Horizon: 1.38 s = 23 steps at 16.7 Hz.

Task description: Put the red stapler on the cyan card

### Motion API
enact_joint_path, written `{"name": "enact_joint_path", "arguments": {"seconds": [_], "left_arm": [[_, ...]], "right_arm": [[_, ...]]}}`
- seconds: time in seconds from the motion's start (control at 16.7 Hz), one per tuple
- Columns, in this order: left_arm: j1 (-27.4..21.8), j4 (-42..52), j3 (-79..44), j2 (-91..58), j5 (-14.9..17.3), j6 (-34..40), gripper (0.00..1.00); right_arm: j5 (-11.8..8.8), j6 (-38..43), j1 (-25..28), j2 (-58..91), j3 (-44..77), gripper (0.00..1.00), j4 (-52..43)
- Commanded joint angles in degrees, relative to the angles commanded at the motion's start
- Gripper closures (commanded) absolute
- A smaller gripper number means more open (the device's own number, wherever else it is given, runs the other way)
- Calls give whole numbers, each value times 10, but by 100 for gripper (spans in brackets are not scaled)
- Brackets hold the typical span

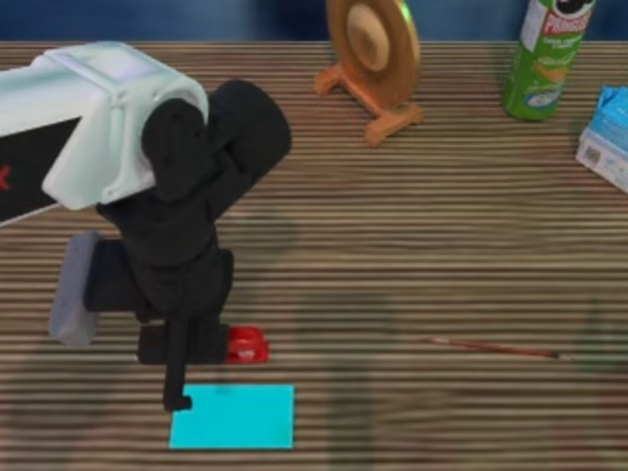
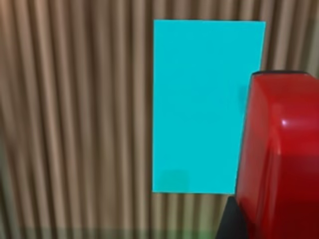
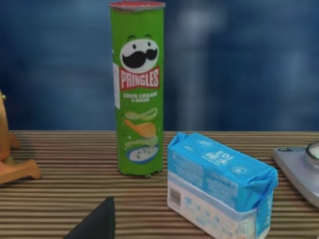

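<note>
The red stapler pokes out from under my left gripper, which is shut on it just behind the cyan card. One dark finger reaches down to the card's left corner. In the left wrist view the stapler looms large and close, held off the table beside a dark fingertip, and it overlaps one long edge of the card. My right arm is out of the top view. Its wrist view shows one dark fingertip set well aside, with nothing held.
A wooden disc on a stand, a green Pringles can and a light blue and white box stand along the back. A thin reddish-brown stick lies right of the card. A grey scale sits beside the box.
</note>
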<state>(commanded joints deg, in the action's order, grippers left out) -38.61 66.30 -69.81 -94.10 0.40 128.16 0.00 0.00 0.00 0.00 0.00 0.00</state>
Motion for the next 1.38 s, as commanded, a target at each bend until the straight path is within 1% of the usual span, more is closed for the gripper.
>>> {"name": "enact_joint_path", "arguments": {"seconds": [0.3,0.42,0.72,0.84,1.14,1.38], "left_arm": [[2,-9,5,-6,0,-2,100],[2,-40,26,-17,0,-2,100],[-3,-179,110,-66,1,2,100],[-5,-217,134,-81,0,4,100],[-6,-231,145,-87,0,5,100],[-6,-231,145,-87,0,5,70]], "right_arm": [[0,0,0,0,0,0,0],[0,0,0,0,0,0,0],[0,0,0,0,0,0,0],[0,0,0,0,0,0,0],[0,0,0,0,0,0,0],[0,0,0,0,0,0,0]]}}
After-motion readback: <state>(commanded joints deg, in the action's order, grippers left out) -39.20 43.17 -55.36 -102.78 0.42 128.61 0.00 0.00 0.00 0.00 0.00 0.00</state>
